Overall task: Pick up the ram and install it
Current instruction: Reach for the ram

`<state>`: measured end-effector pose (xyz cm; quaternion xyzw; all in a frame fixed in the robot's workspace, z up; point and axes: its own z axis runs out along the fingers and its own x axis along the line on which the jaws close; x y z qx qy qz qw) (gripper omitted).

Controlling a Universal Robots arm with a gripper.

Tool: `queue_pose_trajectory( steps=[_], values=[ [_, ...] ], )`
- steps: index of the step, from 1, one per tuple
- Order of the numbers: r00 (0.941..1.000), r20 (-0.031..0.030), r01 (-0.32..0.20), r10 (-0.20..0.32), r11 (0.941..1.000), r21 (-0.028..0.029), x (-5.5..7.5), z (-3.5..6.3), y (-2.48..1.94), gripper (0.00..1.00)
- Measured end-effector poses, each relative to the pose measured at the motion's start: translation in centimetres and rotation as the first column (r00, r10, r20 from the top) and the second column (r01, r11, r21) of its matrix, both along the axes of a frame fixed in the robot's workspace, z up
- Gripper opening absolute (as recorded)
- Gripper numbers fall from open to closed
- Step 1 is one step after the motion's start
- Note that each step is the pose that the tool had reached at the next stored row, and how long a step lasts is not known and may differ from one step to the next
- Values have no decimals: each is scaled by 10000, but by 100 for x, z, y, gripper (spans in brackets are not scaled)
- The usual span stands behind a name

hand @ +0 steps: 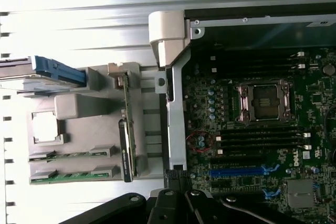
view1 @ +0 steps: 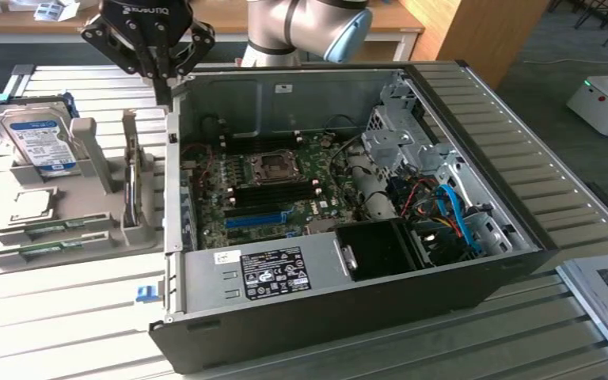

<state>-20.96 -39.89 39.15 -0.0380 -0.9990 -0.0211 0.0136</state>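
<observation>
From where I stand there is 1 arm (view1: 304, 28) with 1 gripper (view1: 164, 79), fingers pressed together and holding nothing. It hangs over the back corner of the open computer case (view1: 336, 317), on the side facing the grey tray (view1: 135, 233). What matters most is where the ram (view1: 131, 178) lies. In the exterior view it sits at about 7 o'clock from the fingertips, lower down and well apart from them, as 2 green sticks at the tray's near end. Its long axis runs roughly 9 to 3 o'clock in that view, across towards the case wall. The wrist view shows a graphics card in the tray beside that wall, with the closed gripper (hand: 176, 203) clear of it. I count 2 green sticks in all, lying at about 7 o'clock from the gripper with their long axes near 9 to 3. There is also 1 hard drive (view1: 38, 141) propped at the tray's far end, 1 motherboard (view1: 272, 198) inside the case and 1 long blue slot (view1: 253, 219) on it. All of it sits on 1 slatted metal table (view1: 72, 317).
</observation>
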Motion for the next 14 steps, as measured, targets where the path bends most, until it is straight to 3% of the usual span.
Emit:
queue_pose_trajectory(
  steps=[14],
  values=[
    [9999,-169,0,0,10000,0,-191,-7,0,10]
  ],
)
